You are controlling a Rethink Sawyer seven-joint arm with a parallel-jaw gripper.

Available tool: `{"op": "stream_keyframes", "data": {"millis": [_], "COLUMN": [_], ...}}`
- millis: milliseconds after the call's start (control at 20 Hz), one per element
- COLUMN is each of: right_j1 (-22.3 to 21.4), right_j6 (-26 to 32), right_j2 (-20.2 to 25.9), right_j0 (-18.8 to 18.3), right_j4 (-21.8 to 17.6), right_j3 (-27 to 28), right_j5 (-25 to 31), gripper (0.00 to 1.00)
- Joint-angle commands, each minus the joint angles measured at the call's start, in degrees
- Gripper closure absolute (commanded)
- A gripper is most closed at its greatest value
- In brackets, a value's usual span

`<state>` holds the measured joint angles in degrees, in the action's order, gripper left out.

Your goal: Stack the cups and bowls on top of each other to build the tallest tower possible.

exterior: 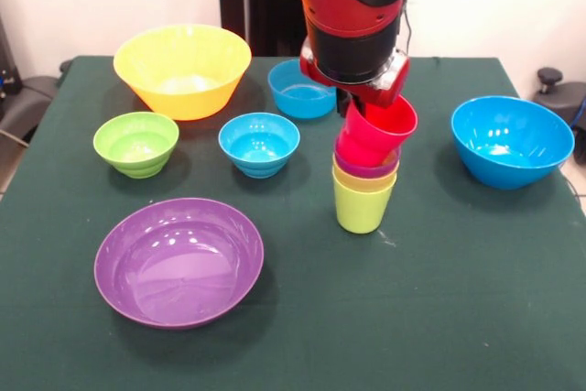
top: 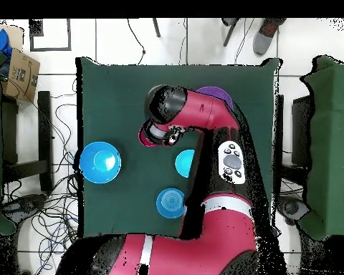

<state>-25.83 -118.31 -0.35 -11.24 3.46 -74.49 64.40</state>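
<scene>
- Front view: the claw (exterior: 352,107) hangs under the red and black arm (exterior: 352,6), and the wrist housing covers most of it. Only a dark finger shows, at the rim of the tilted red plastic cup (exterior: 380,130). The claw is clamped on that rim.
- That red cup leans crookedly at the top of the tower (exterior: 366,176), directly beneath the claw. Below it sit a purple cup rim (exterior: 366,169), a yellow cup rim (exterior: 364,182) and the lime green plastic cup (exterior: 363,206), lowest, standing on the green cloth table (exterior: 439,299).
- A small blue glossy bowl (exterior: 300,89) lies just behind the claw, partly cut off by the arm. Another small blue bowl (exterior: 259,143), a small green bowl (exterior: 136,142) and a large yellow-orange bowl (exterior: 182,69) sit off to one side. The wide shallow purple bowl (exterior: 179,261) lies nearer the camera. The large blue bowl (exterior: 512,140) sits on the opposite side.
- Overhead view: the arm (top: 203,114) hides most of the tower and the claw. Only a sliver of the purple bowl (top: 219,92) shows. The large blue bowl (top: 99,162) lies in plain sight. One small blue bowl (top: 170,203) lies fully exposed and the other (top: 183,162) half covered. The green and yellow-orange bowls are hidden.
</scene>
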Motion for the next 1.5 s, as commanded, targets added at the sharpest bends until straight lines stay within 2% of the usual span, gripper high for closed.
{"op": "stream_keyframes", "data": {"millis": [50, 850, 1050, 1500], "right_j1": [0.5, 2.2, 2.9, 1.8], "right_j6": [0.9, 0.5, 1.0, 1.2], "right_j2": [5.8, 8.5, 8.5, 8.0], "right_j0": [1.1, 0.9, 0.4, 0.0], "right_j4": [-1.2, 0.0, -0.4, -0.6], "right_j3": [-1.1, -3.7, -2.6, -3.1], "right_j5": [-4.9, -9.5, -9.1, -8.1], "gripper": [1.0, 1.0, 1.0, 1.0]}}
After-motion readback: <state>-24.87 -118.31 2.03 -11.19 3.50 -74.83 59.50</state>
